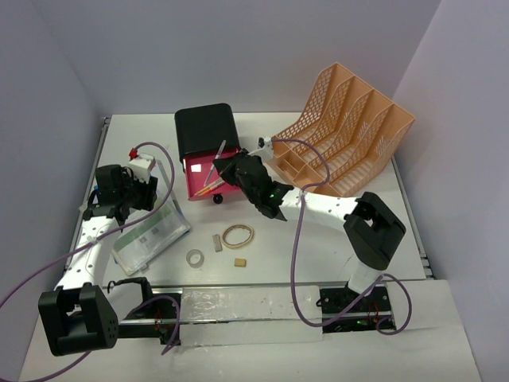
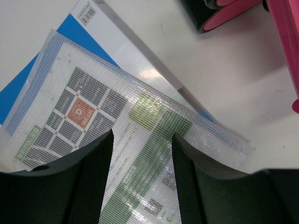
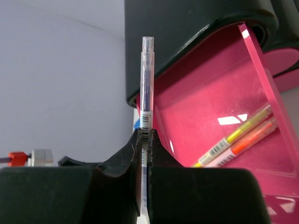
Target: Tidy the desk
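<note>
The white desk (image 1: 334, 247) holds a black drawer box (image 1: 205, 131) with an open pink drawer (image 1: 208, 180). My right gripper (image 1: 231, 169) is shut on a clear blue pen (image 3: 146, 84) and holds it nearly flat over the open drawer (image 3: 219, 107). A yellow and an orange marker (image 3: 236, 137) lie inside the drawer. My left gripper (image 2: 142, 154) is open, hovering over a clear mesh pouch with printed sheets (image 2: 98, 140), which also shows in the top view (image 1: 151, 237).
A peach mesh file rack (image 1: 342, 131) stands at the back right. A rubber band (image 1: 237, 235), tape roll (image 1: 195, 258), eraser (image 1: 238, 262) and small stick (image 1: 216, 242) lie mid-desk. A blue and white booklet (image 2: 93, 32) lies under the pouch.
</note>
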Tool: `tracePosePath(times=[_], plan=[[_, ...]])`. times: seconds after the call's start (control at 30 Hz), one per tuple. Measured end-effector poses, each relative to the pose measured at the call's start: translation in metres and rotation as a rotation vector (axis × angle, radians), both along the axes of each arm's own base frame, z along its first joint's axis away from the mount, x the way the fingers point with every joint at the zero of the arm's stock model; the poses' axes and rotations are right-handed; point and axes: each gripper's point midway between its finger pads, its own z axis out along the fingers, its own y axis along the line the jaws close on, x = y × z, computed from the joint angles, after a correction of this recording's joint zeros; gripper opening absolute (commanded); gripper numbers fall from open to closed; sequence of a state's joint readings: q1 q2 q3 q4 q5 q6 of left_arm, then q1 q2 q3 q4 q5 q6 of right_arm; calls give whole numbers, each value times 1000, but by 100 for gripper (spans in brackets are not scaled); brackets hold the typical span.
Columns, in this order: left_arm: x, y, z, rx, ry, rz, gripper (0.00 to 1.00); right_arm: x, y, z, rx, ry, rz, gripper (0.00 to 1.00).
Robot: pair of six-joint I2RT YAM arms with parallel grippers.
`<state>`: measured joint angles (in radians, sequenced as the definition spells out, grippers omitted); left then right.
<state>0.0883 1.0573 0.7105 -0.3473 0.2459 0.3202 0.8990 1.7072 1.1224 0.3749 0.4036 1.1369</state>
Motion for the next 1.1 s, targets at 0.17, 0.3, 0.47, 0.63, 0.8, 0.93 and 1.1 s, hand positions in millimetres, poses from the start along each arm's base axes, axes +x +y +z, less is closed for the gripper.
tracePosePath(times=[0.17, 0.3, 0.47, 0.63, 0.8, 0.93, 1.1], plan=[[-1, 0, -1, -1, 2, -1, 60, 11, 12, 2, 42, 9, -24, 40], [-2, 0, -4, -1, 9, -1, 60, 13, 15, -6, 46, 29, -31, 52], [-2, 1, -5, -2, 10, 4, 60, 9, 17, -6, 9, 9, -22, 52], [-2, 1, -4, -4, 8, 2, 61, -4, 13, 17, -63, -65, 22, 47], [-2, 1, -4, -4, 7, 2, 61, -28, -6, 57, -92, -153, 62, 42], [-2, 1, -4, -4, 7, 2, 61, -50, -28, 53, -126, -145, 77, 41], [-2, 1, -4, -5, 7, 1, 61, -72, -36, -6, -238, -41, 115, 50]])
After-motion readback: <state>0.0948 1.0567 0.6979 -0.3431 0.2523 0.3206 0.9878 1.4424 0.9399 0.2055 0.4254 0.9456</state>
